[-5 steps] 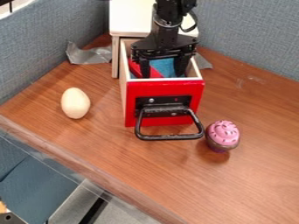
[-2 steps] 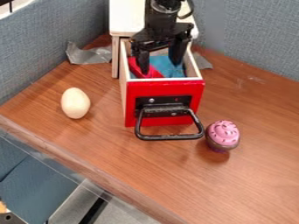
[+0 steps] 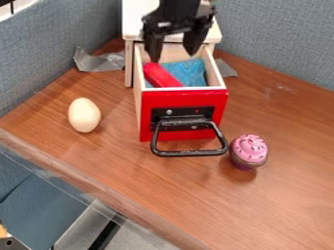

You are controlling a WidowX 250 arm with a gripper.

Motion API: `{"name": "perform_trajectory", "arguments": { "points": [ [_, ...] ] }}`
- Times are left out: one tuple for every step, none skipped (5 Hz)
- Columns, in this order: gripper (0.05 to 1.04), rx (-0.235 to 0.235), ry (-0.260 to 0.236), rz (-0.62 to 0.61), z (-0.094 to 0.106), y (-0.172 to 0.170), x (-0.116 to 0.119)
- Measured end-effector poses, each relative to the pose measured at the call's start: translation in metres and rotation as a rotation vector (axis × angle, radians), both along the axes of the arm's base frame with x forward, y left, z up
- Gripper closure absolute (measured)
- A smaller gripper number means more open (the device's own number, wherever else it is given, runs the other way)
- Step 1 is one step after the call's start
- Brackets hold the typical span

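One red block (image 3: 161, 75) seemingly below gripper (image 3: 174, 55)

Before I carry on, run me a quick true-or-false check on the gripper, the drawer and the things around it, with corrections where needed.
1. The gripper is open, with nothing between its fingers. True.
2. The drawer is pushed fully shut. False: it is pulled out, so its inside shows.
3. A red object and a blue item are inside the drawer. True.
4. The pale egg is inside the drawer too. False: it is on the table, left of the drawer in the camera view.
5. The cupcake has a pink top. True.
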State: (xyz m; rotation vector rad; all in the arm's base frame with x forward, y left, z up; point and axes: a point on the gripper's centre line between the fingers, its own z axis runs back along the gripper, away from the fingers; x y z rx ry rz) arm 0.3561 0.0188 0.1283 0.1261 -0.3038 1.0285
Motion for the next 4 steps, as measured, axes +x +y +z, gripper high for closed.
{"name": "perform_trajectory", "arguments": {
  "points": [
    [0.083, 0.009, 0.058, 0.013, 0.007, 0.002, -0.01],
    [0.083, -0.018, 0.09, -0.014, 0.006, -0.001, -0.022],
    [0.083, -0.048, 0.147, -0.028, -0.006, 0.005, -0.035],
    [0.083, -0.057, 0.185, -0.063, -0.022, 0.004, -0.045]
  ]
}}
